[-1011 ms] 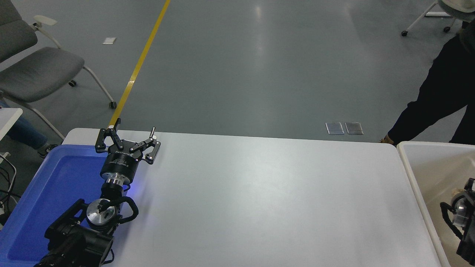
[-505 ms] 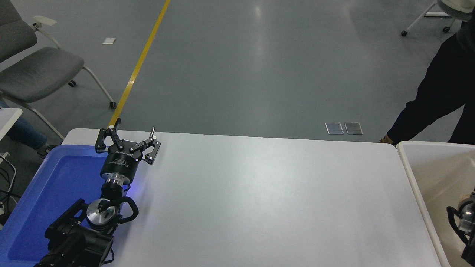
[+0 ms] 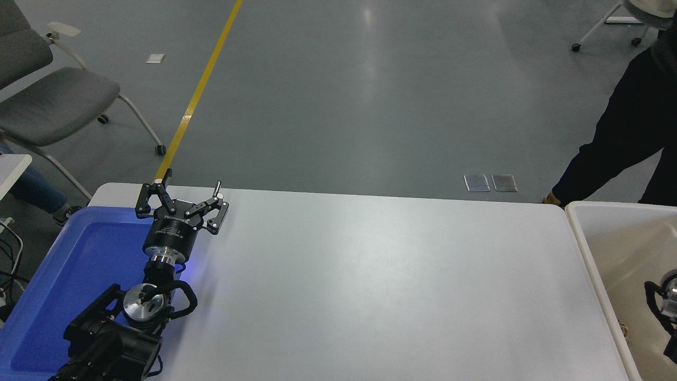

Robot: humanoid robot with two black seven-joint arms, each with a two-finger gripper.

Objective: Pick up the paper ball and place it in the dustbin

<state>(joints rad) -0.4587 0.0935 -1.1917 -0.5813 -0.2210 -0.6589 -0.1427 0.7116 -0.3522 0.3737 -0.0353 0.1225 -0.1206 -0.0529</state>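
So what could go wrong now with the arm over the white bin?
The right arm hangs over the dustbin, mostly cut off by the picture's edge. If it swings out low, it might catch the rim. A person stands close behind the dustbin, so a wide swing could come near them.
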